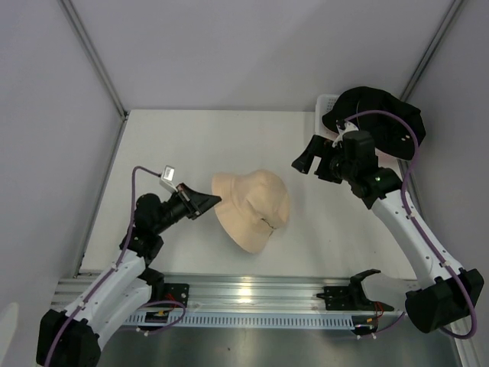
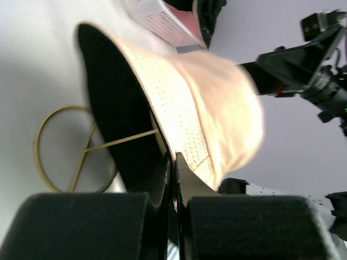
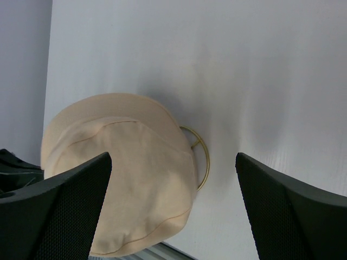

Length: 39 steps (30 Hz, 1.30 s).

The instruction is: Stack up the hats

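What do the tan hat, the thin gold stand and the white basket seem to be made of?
The tan hat looks like soft matte woven fabric: it folds and shows stitched seams. The gold stand is probably thin metal wire, with a slight sheen. The white basket seems rigid plastic, judging by its fine moulded lattice of holes.

A robotics lab cell. Plain grey wall panels on metal posts enclose a white surface, an aluminium rail along its near edge.
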Each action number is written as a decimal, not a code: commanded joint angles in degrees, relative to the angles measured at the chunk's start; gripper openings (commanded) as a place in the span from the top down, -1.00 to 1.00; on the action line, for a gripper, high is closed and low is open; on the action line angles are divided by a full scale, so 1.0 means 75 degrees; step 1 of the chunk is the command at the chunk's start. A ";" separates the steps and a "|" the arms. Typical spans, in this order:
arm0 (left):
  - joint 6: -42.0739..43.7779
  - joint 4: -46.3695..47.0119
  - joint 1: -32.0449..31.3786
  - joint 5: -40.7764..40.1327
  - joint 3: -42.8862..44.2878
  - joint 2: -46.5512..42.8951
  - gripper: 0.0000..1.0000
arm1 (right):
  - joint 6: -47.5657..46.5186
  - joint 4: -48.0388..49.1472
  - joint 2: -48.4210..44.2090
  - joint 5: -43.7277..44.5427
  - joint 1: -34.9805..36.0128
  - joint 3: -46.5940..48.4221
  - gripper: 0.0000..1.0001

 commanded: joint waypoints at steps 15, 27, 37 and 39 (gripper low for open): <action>0.0118 0.4556 0.0105 -0.0099 -0.2045 0.2764 0.99 | -0.0106 0.0487 0.0353 0.0486 -0.0458 -0.0550 -0.99; 0.0282 0.3610 0.0082 -0.0170 -0.2114 0.2462 0.84 | -0.0842 0.0462 0.0586 0.2732 -0.1619 0.0714 -0.99; 0.1594 -0.1565 0.0094 -0.1398 -0.0533 -0.0933 -0.62 | -0.1769 0.1048 0.2810 0.4517 -0.3281 0.3468 -0.99; 0.1922 -0.2401 0.0105 -0.1972 0.0084 -0.1382 -0.99 | -0.2015 0.1038 0.3234 0.4576 -0.3470 0.4145 -0.99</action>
